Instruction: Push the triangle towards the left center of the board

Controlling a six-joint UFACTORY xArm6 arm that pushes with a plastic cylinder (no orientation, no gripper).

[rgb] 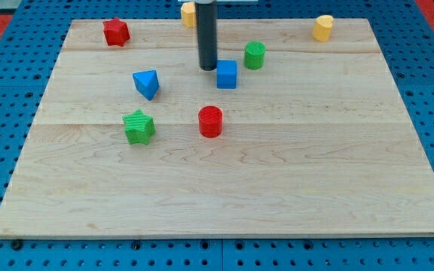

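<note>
Blue triangle [147, 83]: lies on the wooden board [277, 188], in its upper left part toward the view's top; everything below is placed from this block.
My tip [207, 68]: to the view's right of the blue triangle and slightly higher, apart from it, with bare board between them; it touches no part of the triangle.
Rod state: a plain dark rod with nothing to open or close, and it holds nothing.
Blue cube [227, 74]: to the right of the triangle, just beside my tip on the tip's right; whether they touch I cannot tell.
Green star [139, 126]: below the triangle, near it, slightly to the left.
Red cylinder [210, 121]: below and to the right of the triangle.
Green cylinder [255, 55]: right of the triangle and higher, beyond the blue cube.
Red star [116, 31]: above the triangle, slightly left, near the board's top edge.
Yellow block behind the rod [188, 13]: above and right of the triangle, partly hidden.
Yellow block at the far corner [322, 28]: well apart, far right and higher.
</note>
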